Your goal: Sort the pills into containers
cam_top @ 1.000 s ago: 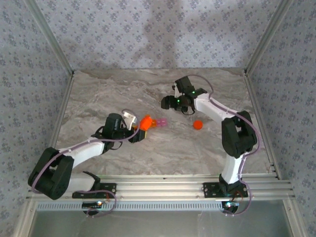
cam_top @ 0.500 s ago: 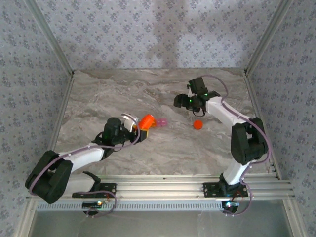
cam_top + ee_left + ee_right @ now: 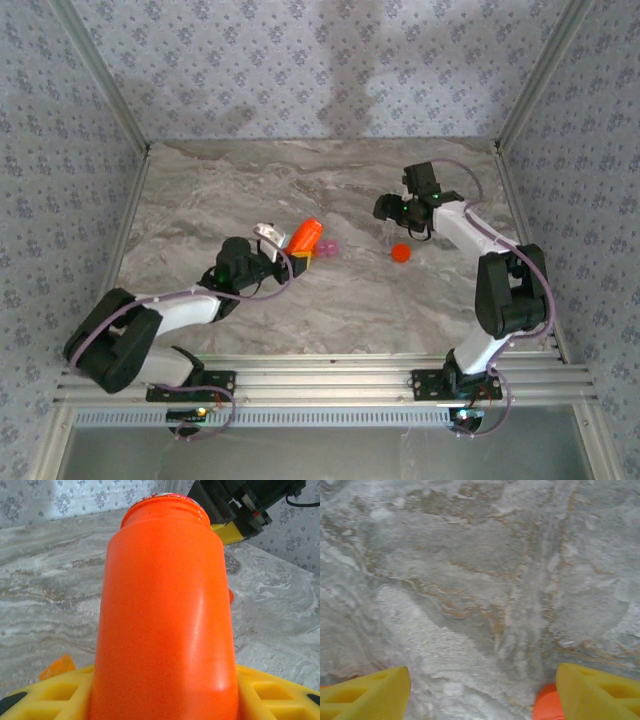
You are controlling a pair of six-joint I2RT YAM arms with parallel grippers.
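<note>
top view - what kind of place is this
Probably a robot test booth, not a home: patterned wall panels in a metal frame enclose a marble-look table, with two arms bolted to a rail.

Orange bottle (image 3: pixel 165 620) in left hand (image 3: pixel 165 697)

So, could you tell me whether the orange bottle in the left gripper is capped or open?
Capped: the bottle shows a cap on top in the left gripper, and a round orange ball lies apart on the table.
</note>
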